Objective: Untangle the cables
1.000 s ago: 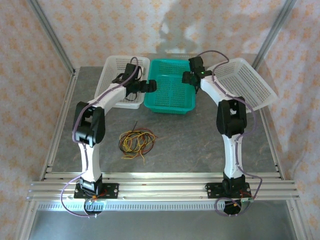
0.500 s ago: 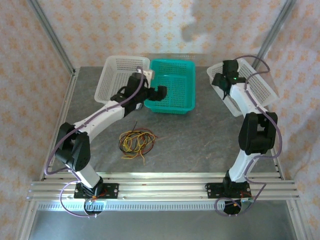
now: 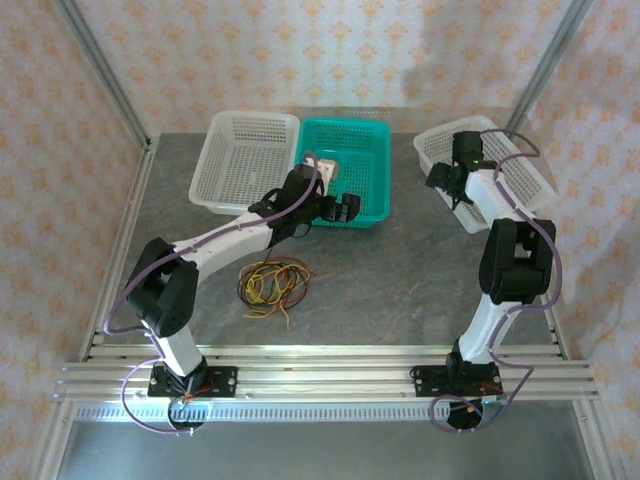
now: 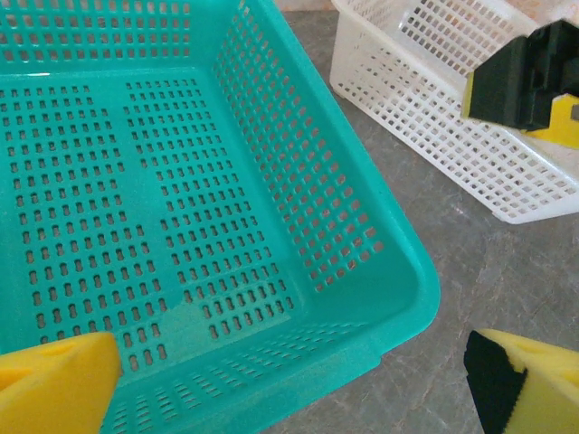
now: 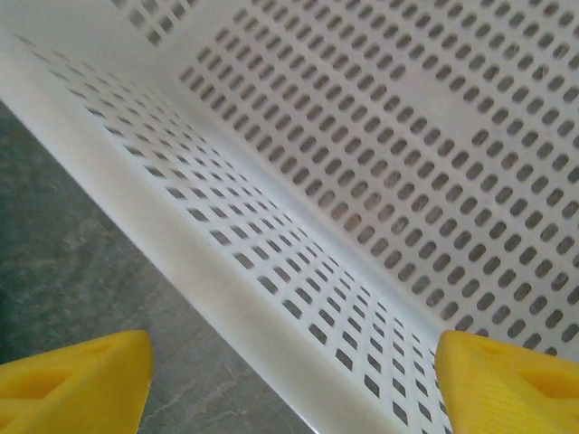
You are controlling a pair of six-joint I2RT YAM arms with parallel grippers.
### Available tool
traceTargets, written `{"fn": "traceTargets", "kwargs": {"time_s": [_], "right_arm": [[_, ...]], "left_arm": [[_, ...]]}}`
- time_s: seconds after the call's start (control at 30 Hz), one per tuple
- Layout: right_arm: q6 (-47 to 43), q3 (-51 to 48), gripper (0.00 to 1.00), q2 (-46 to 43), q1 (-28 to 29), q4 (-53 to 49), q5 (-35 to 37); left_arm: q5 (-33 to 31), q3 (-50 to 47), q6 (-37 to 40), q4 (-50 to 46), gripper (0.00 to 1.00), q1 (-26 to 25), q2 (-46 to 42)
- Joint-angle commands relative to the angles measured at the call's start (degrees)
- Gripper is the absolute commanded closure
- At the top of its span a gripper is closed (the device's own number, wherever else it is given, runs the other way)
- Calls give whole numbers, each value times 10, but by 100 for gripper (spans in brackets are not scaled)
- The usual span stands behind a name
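Well, the cables (image 3: 272, 283) lie on open desk (image 3: 400, 275). Left pincer (image 3: 347, 210) gapes over the teal basket (image 3: 345, 125) rim, and right pincer (image 3: 445, 182) gapes beside the right-hand white basket (image 3: 530, 190).

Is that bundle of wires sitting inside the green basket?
No, the cables lie on the table, outside the green basket.

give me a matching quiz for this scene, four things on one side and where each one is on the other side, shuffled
Things:
1. cables
2. left gripper
3. right gripper
4. left white basket

Places:
A. at the left edge of the right white basket
B. on the bare table, nearer than all the baskets
C. far side, just left of the teal basket
D. over the teal basket's near edge

Pairs: 1-B, 2-D, 3-A, 4-C
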Motion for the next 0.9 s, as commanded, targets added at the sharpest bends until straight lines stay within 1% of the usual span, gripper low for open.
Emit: {"fn": "traceTargets", "kwargs": {"time_s": [0.0,0.1,0.23,0.33,0.4,0.5,0.67,0.87], "right_arm": [[-11,20,23,16,-5,-34,11],[-12,20,33,21,-4,-30,-3],[-14,25,53,27,-3,-20,-36],[-24,31,64,32,4,-9,-66],[-29,42,69,42,14,-10,-79],[-23,56,73,57,27,-6,-93],[-5,78,74,76,49,14,-112],[9,146,77,122,64,16,-163]], "left_arm": [[4,24,0,14,1,1,-1],[4,30,2,9,1,1,1],[3,31,1,9,1,2,4],[-1,32,1,8,1,3,3],[-4,31,-1,8,1,3,3],[-11,29,-8,7,1,9,1],[-14,14,-17,8,1,22,-13],[-18,-3,-24,7,1,38,-29]]}}
